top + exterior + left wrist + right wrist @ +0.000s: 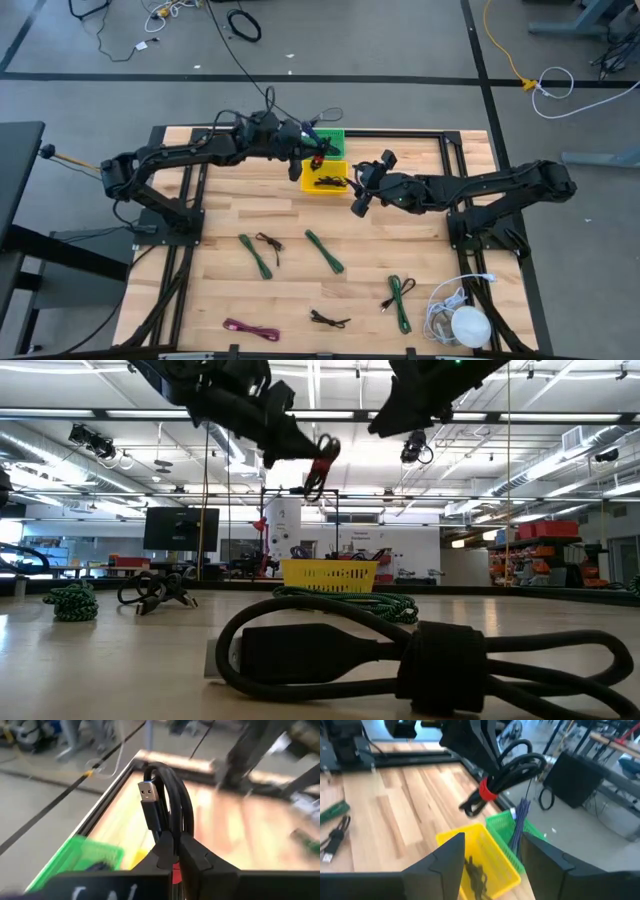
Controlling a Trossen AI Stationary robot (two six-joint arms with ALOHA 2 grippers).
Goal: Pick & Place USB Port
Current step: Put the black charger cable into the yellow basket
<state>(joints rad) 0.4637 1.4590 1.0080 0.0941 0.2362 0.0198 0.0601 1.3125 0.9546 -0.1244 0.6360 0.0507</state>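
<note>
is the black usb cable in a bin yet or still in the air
In the air: the left gripper holds the black USB cable above the yellow bin.

Yellow bin (326, 178) hemmed: left gripper (316, 152) with black cable (318, 153) above, right gripper (358, 195) just beside. Worktop (220, 215) left edge taken up by the left arm's mount.

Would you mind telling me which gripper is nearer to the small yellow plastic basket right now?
Left, narrowly. The left gripper hangs above the yellow basket's far edge, shut on a black USB cable with a red tie. The right gripper, open, waits just beside the basket's other side.
</note>
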